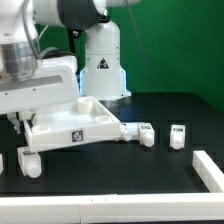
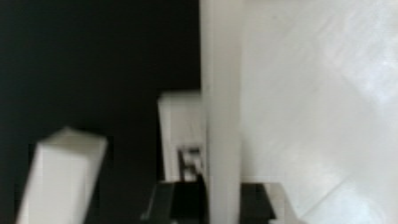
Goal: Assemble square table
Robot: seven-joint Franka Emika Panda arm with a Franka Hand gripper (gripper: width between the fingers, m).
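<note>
The white square table top [image 1: 85,120] is held tilted above the black table at the exterior view's left, with a tag on its front edge. My gripper [image 1: 27,120] is shut on its left rim. In the wrist view the rim [image 2: 222,90] runs up between my dark fingers [image 2: 185,200], with the gripper [image 2: 222,197] closed on it and the broad top face [image 2: 311,100] beside. One chunky white leg [image 1: 28,164] lies under the top's near corner. Two legs [image 2: 182,130] [image 2: 63,175] show in the wrist view; I cannot tell whether they are attached.
Two loose white legs [image 1: 147,133] [image 1: 178,137] with tags lie to the exterior view's right of the top. A white raised piece [image 1: 208,168] sits at the far right. A white border [image 1: 70,210] runs along the front. The robot base [image 1: 103,62] stands behind.
</note>
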